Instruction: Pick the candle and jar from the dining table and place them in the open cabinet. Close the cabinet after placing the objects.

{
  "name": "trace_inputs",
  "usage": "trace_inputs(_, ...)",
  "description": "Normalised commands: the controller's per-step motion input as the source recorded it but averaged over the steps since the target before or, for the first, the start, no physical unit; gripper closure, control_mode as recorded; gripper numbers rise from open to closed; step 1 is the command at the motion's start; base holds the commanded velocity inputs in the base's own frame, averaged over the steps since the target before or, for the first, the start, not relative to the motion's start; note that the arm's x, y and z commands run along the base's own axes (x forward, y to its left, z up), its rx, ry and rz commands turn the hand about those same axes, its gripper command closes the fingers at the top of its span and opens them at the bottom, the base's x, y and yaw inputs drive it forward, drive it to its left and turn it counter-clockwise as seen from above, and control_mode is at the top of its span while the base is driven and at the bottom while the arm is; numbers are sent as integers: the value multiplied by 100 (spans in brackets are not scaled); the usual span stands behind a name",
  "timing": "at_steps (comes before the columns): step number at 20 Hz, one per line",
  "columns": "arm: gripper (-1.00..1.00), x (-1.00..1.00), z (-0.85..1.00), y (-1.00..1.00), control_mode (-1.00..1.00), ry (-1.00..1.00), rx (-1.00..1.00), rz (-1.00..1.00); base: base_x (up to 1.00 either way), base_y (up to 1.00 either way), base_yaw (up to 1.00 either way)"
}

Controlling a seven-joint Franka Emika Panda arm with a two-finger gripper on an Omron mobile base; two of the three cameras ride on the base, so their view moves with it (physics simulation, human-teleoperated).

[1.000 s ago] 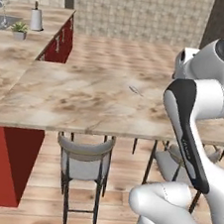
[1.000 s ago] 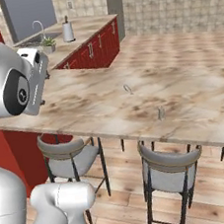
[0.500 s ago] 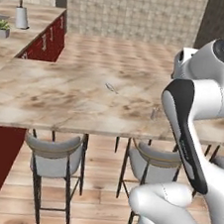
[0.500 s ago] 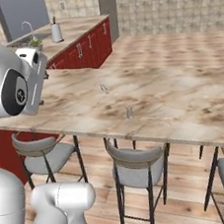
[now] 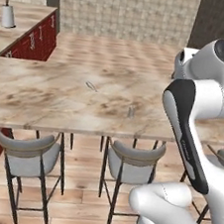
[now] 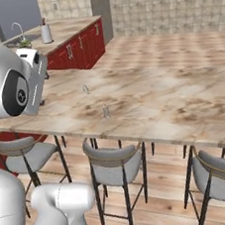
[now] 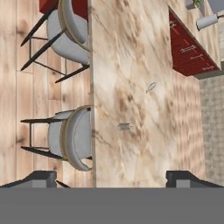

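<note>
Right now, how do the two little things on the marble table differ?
The candle stands upright near the table's front edge; the utensil lies flat, farther in. The candle is a stubby pale-grey cylinder; the utensil is thin, long and silvery. Both are tiny and rest untouched on the dining table.

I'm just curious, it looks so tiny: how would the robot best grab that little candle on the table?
Probably around its round side, near the middle, coming down from above or from the near table edge. The candle is a small upright cylinder standing alone, apart from the utensil, so open fingers could straddle it freely.
</note>
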Motion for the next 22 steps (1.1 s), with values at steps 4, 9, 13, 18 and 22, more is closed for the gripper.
trace_inputs(4,-100,0,0,0,100,0,0,0,60,-21,-6)
trace_inputs(9,-100,0,0,0,100,0,0,0,56,5,0)
trace_inputs(13,-100,0,0,0,100,0,0,0,47,0,0)
trace_inputs(18,-100,0,0,0,-100,0,0,0,2,0,0)
trace_inputs(22,-100,0,0,0,-100,0,0,-7,0,0,0)
